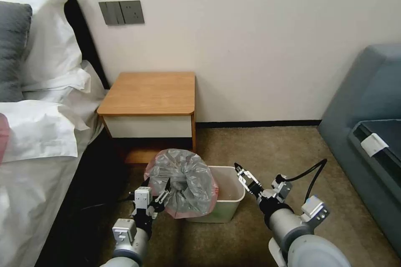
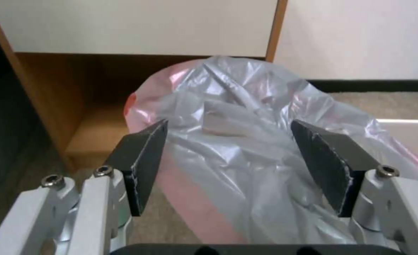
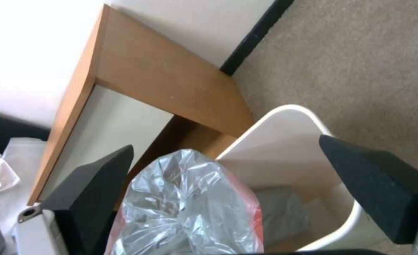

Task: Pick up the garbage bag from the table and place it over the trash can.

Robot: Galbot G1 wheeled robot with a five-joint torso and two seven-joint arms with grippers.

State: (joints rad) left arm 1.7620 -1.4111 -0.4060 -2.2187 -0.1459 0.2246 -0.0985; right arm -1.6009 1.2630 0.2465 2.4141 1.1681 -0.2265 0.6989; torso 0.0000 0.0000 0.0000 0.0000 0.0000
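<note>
The garbage bag [image 1: 181, 183], crinkly grey plastic with a pink-red rim, bulges over the left end of the trash can [image 1: 227, 206], a cream-white bin on the carpet before the table [image 1: 148, 91]. My left gripper [image 1: 157, 184] is open at the bag's left side. In the left wrist view the garbage bag [image 2: 237, 141] lies between and beyond the spread fingers [image 2: 143, 156]. My right gripper [image 1: 242, 171] is open above the bin's right rim. The right wrist view looks down at the garbage bag [image 3: 185, 205] and into the trash can [image 3: 284, 141], with grey plastic inside.
A bed with white pillows [image 1: 46, 91] runs along the left. A grey-blue sofa [image 1: 367, 112] stands at the right. Open carpet [image 1: 267, 150] lies between the bin and the sofa. The table's lower shelf [image 2: 95, 131] is just behind the bag.
</note>
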